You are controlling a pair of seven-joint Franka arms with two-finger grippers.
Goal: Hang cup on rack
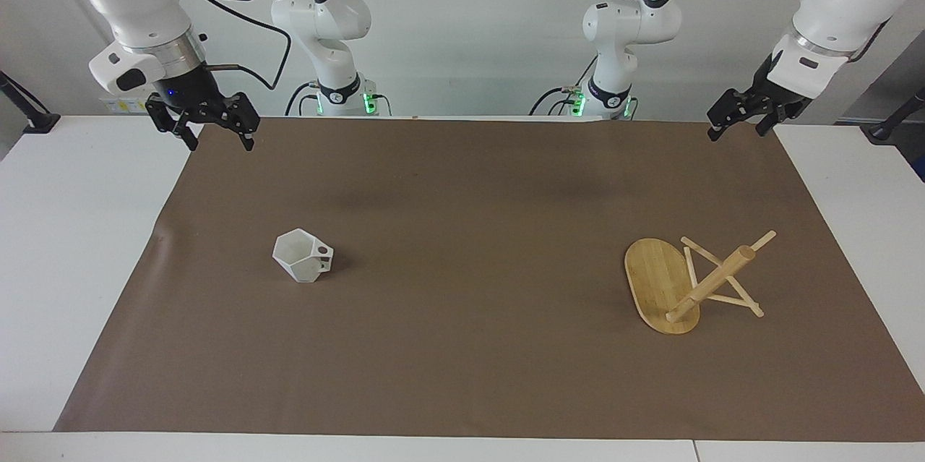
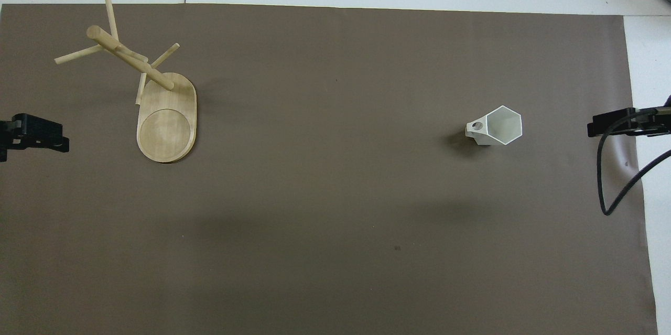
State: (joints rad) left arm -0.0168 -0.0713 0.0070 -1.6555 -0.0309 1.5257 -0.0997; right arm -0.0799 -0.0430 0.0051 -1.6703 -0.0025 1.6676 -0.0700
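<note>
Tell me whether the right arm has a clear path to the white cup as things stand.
Probably yes. The right gripper hangs open over the mat's edge at its own end, and the cup stands upright and alone there, with only bare mat around it. The rack is at the left arm's end.

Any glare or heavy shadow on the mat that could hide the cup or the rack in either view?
Facing view: no glare; the small white faceted cup throws a short soft shadow; two faint dark patches mark the brown mat near the robots. Overhead view: even light; the light bamboo mug rack shows sharp, unshadowed.
</note>
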